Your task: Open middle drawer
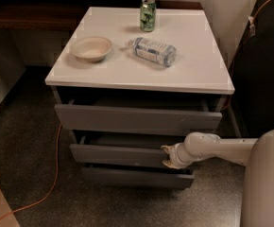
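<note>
The middle drawer [118, 154] is a flat grey handleless front, the second of three in a white-topped cabinet [198, 65]. It stands slightly out, with a dark gap above its top edge and a small pale scuff at its lower edge. My gripper [167, 156] is at the right end of this drawer front, at its upper edge, on the end of my white arm reaching in from the right. The wider top drawer front [137, 118] is above it and the narrower bottom one [137, 177] is below it.
On the cabinet top are a pale bowl [91, 48], a plastic bottle lying on its side [152, 51] and a green can [148, 14]. An orange cable [55, 174] runs over the floor at the left. A dark cabinet [264, 56] stands at the right.
</note>
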Action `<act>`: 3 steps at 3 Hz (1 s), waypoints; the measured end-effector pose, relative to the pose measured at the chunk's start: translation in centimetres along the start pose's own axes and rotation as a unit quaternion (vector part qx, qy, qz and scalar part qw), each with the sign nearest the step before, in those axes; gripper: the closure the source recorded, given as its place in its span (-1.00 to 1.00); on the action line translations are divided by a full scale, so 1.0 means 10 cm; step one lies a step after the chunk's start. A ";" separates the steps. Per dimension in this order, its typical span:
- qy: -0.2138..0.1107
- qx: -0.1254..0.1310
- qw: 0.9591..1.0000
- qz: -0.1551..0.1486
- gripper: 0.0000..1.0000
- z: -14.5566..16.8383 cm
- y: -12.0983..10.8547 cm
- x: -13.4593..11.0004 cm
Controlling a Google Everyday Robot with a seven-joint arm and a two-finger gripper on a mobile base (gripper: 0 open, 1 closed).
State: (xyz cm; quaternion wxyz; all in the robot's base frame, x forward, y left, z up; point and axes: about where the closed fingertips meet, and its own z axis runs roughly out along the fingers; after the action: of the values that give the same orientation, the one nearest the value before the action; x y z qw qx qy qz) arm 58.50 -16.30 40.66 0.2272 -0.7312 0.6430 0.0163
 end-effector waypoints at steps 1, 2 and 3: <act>0.000 0.000 1.000 0.000 1.00 -0.02 -0.01 -0.01; 0.000 0.000 1.000 0.000 1.00 -0.03 -0.01 -0.01; 0.000 0.000 1.000 0.002 1.00 -0.03 0.04 -0.01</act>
State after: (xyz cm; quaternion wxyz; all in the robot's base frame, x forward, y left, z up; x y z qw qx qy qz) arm 58.04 -16.30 40.87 0.2267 -0.7299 0.6446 0.0167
